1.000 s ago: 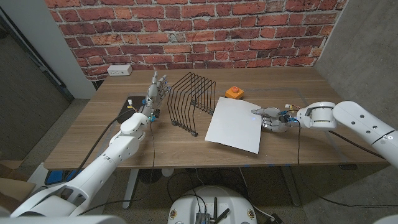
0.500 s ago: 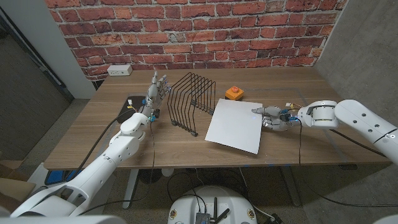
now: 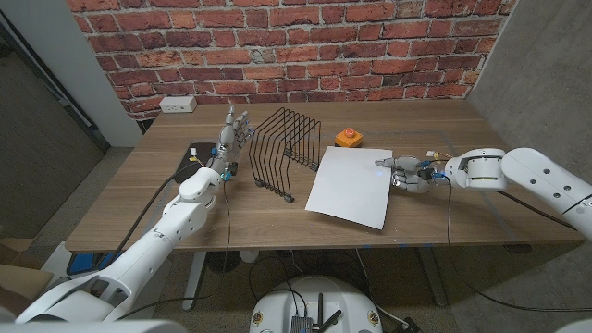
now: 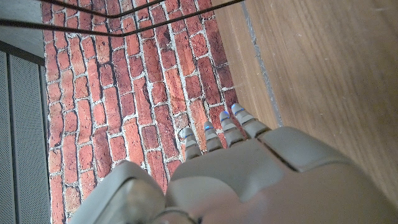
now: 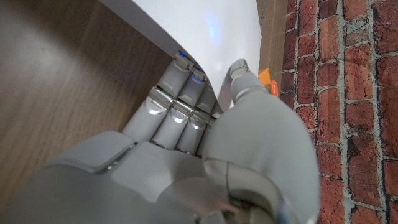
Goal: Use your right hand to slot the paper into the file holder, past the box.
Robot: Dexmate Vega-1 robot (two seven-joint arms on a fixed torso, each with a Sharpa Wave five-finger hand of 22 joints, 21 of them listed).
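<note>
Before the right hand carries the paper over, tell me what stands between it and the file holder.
Nothing visible does. The right hand pinches the paper's right edge, and the paper's left edge already lies beside the file holder. The orange box sits behind the paper's far corner, right of the holder, close to the route.

The orange box (image 3: 350, 138) is sitting at the far corner of the paper (image 3: 350, 186), between the right hand (image 3: 405, 175) and the black wire file holder (image 3: 286, 151), but it is standing behind the straight path leftward. The holder's open slots are facing up and toward the front, and a narrow strip of bare table (image 3: 277, 227) is lying between its right side and the paper's left edge. On the holder's left, the left hand (image 3: 232, 133) is standing upright just beside it, closing that side. Open tabletop is lying near the front edge.
</note>
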